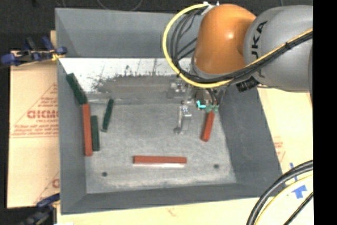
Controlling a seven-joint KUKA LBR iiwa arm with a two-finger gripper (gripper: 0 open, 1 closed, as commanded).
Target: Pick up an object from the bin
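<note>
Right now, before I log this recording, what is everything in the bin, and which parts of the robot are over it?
Red sticks: 3, red-brown; one lengthwise along the left side, one crosswise near the front wall, one tilted on the right.
Dark green sticks: 3, dark green; one slanted in the far left corner, one right beside the left red stick, one a little further right.
Bin: 1, grey metal, holding all six sticks.
Arm: 1, grey with an orange cover and cables, reaching in from the right.
Gripper: 1, metal, right of the bin's centre, just left of the tilted red stick.
</note>
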